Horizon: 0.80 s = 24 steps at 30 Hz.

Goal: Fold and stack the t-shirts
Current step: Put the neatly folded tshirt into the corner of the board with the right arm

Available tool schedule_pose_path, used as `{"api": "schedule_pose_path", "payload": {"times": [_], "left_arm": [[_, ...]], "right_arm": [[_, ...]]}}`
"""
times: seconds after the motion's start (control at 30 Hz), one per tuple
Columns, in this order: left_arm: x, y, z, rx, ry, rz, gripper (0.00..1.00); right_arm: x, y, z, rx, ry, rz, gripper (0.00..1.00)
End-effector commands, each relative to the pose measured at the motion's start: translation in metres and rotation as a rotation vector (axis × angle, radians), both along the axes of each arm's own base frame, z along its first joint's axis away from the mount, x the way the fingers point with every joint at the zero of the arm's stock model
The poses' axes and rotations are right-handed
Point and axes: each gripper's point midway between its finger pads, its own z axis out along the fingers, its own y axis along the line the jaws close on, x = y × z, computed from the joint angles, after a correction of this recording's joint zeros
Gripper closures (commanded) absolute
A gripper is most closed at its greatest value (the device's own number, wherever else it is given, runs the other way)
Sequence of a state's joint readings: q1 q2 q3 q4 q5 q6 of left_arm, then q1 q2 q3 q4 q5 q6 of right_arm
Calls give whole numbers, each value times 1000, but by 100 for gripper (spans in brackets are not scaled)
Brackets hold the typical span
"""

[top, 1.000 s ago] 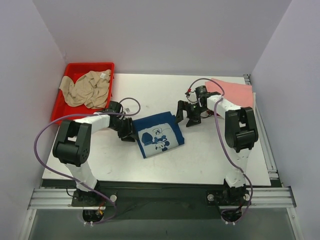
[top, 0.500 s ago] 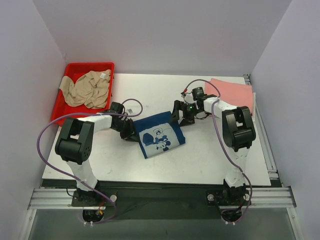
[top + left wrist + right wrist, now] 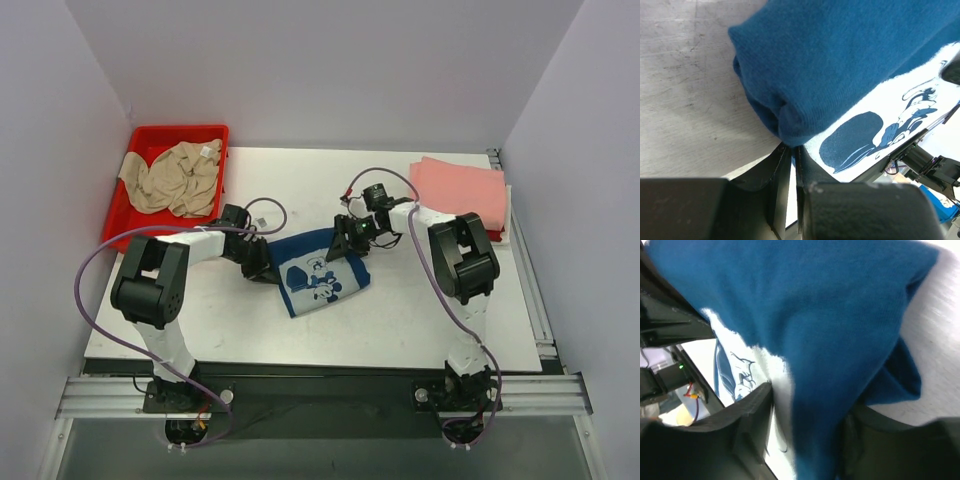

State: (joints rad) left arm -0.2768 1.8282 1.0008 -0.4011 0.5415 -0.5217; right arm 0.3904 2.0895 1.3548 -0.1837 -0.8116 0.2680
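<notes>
The navy t-shirt (image 3: pixel 318 272) lies folded at the table's middle with its white cartoon print facing up. My left gripper (image 3: pixel 262 262) is at its left edge. In the left wrist view the gripper (image 3: pixel 789 146) is pinched on the folded edge of the shirt (image 3: pixel 840 60). My right gripper (image 3: pixel 345 240) is at the shirt's far right corner. In the right wrist view it (image 3: pixel 810 400) is open, with the shirt's fold (image 3: pixel 815 305) between its jaws. The beige t-shirt (image 3: pixel 175 175) lies crumpled in the bin. The salmon-pink t-shirt (image 3: pixel 460 185) lies folded at the back right.
A red bin (image 3: pixel 120 215) stands at the back left corner of the table. A red edge (image 3: pixel 497 235) shows under the pink shirt's near side. Purple cables loop from both arms over the table.
My right gripper has moved left from beside the shirt onto its far right corner, and its jaws now straddle the cloth. My left gripper has stayed at the left edge.
</notes>
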Motion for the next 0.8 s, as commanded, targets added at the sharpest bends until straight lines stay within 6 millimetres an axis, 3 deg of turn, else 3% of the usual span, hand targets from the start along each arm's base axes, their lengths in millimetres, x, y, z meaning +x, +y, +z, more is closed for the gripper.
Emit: {"api": "schedule_pose_path", "payload": {"times": [0.0, 0.07, 0.2, 0.37, 0.5, 0.67, 0.77], "left_arm": [[2, 0, -15, 42, -12, -10, 82], [4, -3, -13, 36, -18, -10, 79], [12, -7, 3, 16, -52, -3, 64], [28, -5, 31, 4, -117, 20, 55], [28, 2, 45, 4, -133, 30, 52], [20, 15, 47, 23, -134, 28, 52], [13, 20, 41, 30, -121, 27, 52]], "right_arm": [[-32, -10, -36, -119, 117, 24, 57], [-30, -6, -31, -110, 107, 23, 65], [-19, -5, -12, -107, 64, 7, 100], [9, -20, 27, -131, -47, -43, 100], [29, -48, 55, -162, -85, -88, 100], [58, -87, 83, -224, -143, -111, 100], [65, -106, 86, -260, -123, -123, 100]]}}
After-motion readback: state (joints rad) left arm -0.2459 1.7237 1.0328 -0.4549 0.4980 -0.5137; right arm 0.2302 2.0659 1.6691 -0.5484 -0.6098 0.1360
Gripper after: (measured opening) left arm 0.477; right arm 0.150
